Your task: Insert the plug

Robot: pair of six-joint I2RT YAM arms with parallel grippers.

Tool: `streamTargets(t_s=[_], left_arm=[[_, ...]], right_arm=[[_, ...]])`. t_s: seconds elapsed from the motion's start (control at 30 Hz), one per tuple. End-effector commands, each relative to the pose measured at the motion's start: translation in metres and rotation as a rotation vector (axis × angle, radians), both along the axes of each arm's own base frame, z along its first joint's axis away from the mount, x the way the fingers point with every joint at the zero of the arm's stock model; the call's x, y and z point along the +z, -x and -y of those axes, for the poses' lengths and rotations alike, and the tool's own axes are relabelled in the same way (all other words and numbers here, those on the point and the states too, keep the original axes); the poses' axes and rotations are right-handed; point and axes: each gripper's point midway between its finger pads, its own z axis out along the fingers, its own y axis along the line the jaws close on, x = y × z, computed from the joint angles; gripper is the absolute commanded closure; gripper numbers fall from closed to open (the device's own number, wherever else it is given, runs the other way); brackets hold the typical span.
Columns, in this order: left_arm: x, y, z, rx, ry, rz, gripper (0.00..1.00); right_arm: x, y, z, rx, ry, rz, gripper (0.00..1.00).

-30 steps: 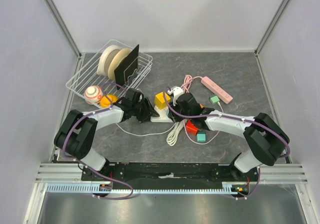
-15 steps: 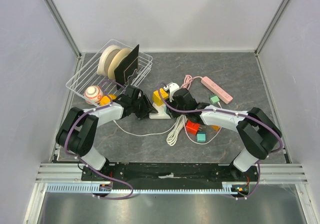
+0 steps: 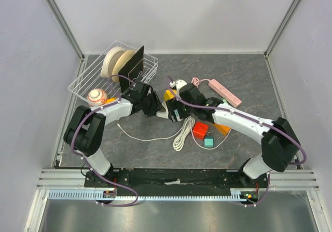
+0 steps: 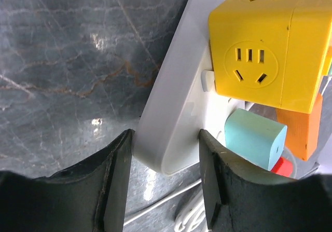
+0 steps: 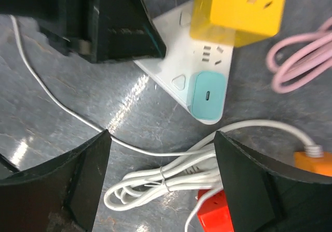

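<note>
Fingers on your right (image 5: 244,180) just opened off the teal square plug (image 5: 206,94), apparently seated in the white power strip (image 4: 171,112) your left fingers (image 4: 111,180) clamp

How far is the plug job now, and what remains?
Seemingly done: the teal plug sits in the white power strip. In hand: the left gripper clamps that strip; the right gripper is open, empty. Left: probably only letting the strip go.
</note>
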Motion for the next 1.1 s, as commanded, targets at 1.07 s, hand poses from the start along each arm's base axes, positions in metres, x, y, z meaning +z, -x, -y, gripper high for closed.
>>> streamTargets(t_s=[1.07], left_arm=[[0.132, 0.038, -0.014, -0.272, 0.065, 0.295, 0.15]], right_arm=[[-0.035, -0.006, 0.180, -0.386, -0.074, -0.296, 0.02]])
